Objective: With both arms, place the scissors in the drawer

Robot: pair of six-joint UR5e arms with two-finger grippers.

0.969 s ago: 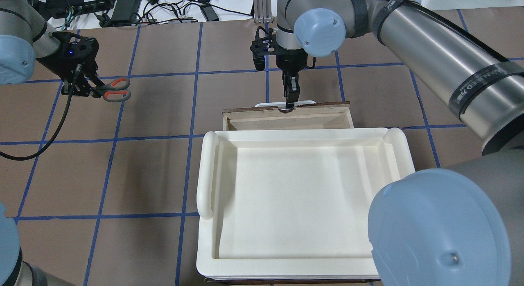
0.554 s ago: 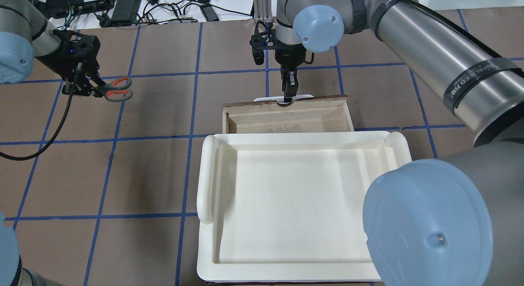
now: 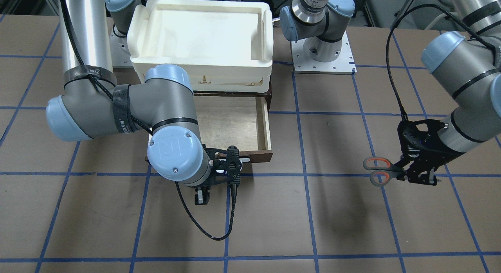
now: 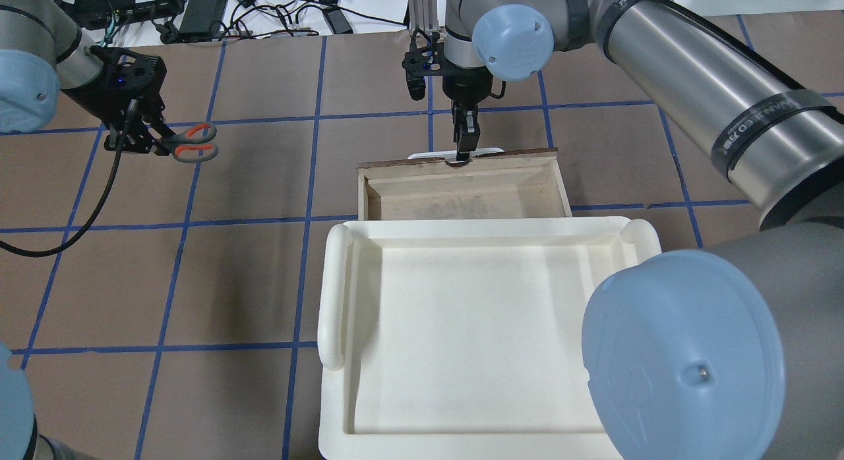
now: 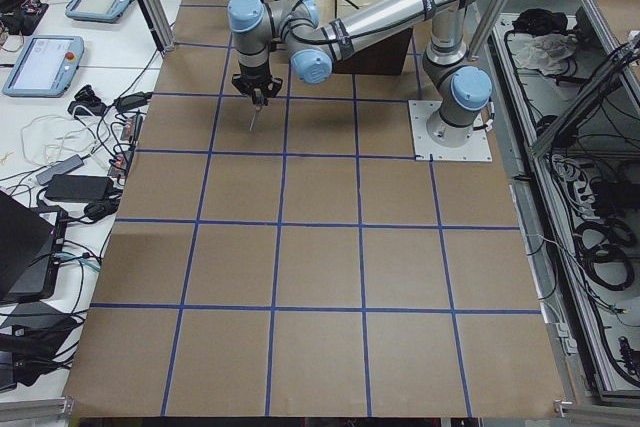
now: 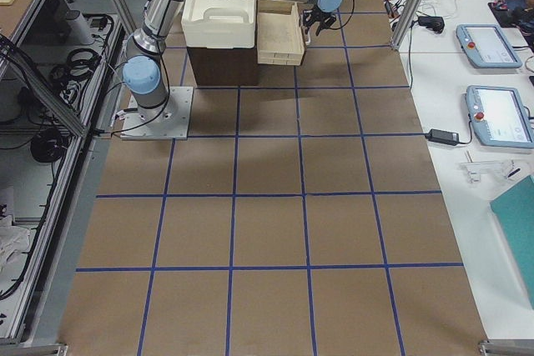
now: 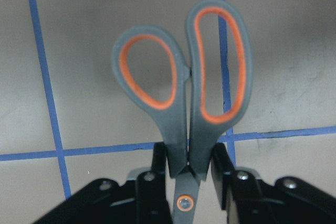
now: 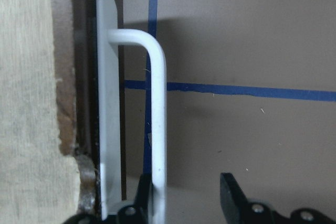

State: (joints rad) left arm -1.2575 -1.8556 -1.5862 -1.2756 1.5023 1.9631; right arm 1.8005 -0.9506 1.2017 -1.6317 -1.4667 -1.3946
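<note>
pinching scissors [image 4: 196,142], left hand [image 4: 158,142]; armband [image 4: 758,127] lettering unreadable.

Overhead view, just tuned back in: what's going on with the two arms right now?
The left tool holds the scissors near the pivot, loops sticking out, lifted above the table well off to the drawer's side. The right tool is at the white bar handle, straddling the bar with a gap on one side, not clamped. The drawer stands partly open beneath the white tray. The scissors are not yet in it.
</note>
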